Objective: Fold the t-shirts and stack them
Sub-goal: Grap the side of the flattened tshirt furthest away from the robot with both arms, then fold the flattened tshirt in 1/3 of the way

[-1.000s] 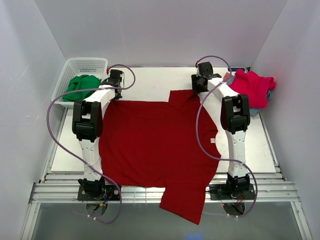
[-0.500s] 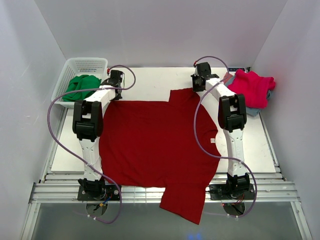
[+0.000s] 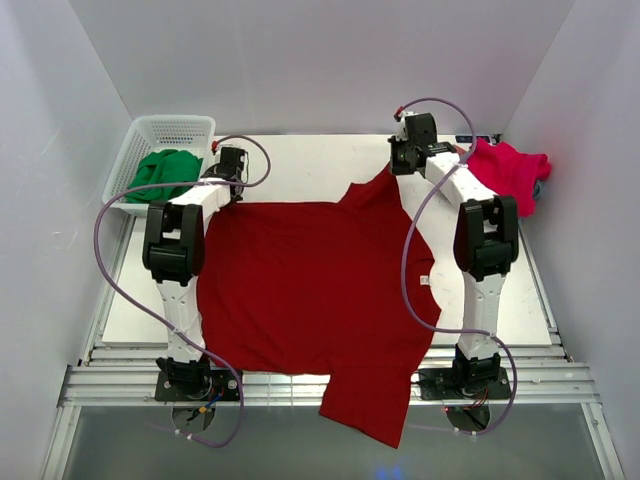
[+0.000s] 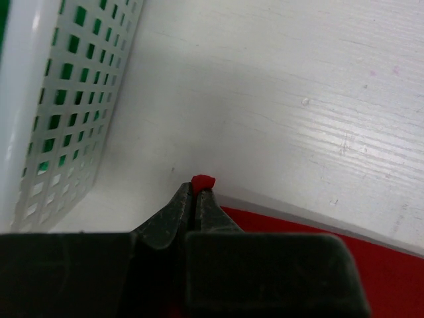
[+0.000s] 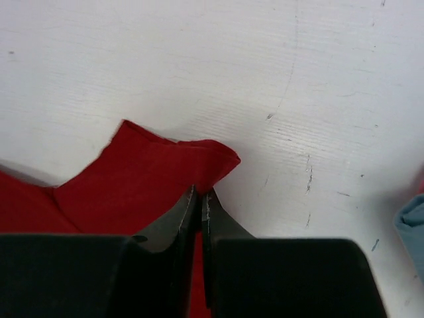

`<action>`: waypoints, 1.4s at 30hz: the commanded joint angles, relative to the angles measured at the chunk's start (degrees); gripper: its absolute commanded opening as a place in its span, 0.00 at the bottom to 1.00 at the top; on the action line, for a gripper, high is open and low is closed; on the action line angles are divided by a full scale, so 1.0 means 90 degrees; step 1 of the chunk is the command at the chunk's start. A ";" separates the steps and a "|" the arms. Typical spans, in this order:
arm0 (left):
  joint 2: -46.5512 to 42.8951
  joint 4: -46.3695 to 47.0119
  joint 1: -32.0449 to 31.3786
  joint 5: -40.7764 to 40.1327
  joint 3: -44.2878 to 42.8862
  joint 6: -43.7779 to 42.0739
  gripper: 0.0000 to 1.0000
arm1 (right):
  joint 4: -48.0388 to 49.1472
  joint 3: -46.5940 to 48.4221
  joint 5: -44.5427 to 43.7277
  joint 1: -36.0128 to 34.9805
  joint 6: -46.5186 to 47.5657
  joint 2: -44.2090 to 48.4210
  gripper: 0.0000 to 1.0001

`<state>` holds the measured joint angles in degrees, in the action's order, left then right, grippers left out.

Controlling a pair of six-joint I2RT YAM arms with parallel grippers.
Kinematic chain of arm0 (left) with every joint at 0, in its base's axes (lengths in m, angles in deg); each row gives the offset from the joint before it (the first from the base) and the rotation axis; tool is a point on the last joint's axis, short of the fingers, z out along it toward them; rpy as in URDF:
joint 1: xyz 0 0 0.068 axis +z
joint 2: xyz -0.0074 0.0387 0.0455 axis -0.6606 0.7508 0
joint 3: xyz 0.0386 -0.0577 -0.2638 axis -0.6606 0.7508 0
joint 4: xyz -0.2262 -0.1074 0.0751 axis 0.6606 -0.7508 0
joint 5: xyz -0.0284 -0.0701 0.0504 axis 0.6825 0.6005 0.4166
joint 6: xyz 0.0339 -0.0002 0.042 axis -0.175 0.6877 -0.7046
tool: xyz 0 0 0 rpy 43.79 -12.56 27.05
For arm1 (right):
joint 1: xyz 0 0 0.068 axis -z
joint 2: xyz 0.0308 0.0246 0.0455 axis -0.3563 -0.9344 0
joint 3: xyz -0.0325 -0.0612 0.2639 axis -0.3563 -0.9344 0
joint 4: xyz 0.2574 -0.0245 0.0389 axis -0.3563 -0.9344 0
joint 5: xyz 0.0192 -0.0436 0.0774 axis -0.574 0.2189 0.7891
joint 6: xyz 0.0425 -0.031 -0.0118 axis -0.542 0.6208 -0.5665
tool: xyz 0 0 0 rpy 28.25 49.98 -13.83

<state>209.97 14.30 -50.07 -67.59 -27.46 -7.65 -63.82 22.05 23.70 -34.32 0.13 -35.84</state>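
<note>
A large dark red t-shirt lies spread over the white table, one sleeve hanging off the near edge. My left gripper is shut on its far left corner; a nub of the red cloth sticks out between the fingertips of the left gripper. My right gripper is shut on the far right sleeve, lifted a little. In the right wrist view the right gripper pinches the red sleeve. A pink-red t-shirt lies on a grey-blue folded one at the far right.
A white mesh basket at the far left holds a green garment; its wall stands close to my left gripper. White walls enclose the table on three sides. A grey-blue cloth edge shows at the right of the right wrist view.
My right gripper has shut on the far right sleeve and lifted it back and rightward, pulling the cloth into a peak. The left gripper keeps its hold and has shifted slightly.
</note>
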 commanded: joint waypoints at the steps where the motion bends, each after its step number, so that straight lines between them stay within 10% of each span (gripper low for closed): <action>1: -0.0913 0.0433 0.0023 -0.0311 0.0246 -0.0010 0.00 | 0.0050 -0.0399 0.0268 -0.0077 -0.0075 0.0834 0.08; 24: -0.2974 0.0561 -0.0124 0.0265 0.3030 0.0645 0.00 | -0.1756 -0.3282 -0.1050 -0.1415 -0.0455 0.4439 0.08; 42: -0.3520 -0.0523 -0.0211 0.0265 0.3284 0.0976 0.00 | -0.3602 -0.3896 -0.1539 -0.2225 -0.1206 0.4947 0.08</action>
<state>182.41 12.97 -51.56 -65.36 1.26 -0.22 -92.41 -12.20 11.04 -52.82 -7.59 6.28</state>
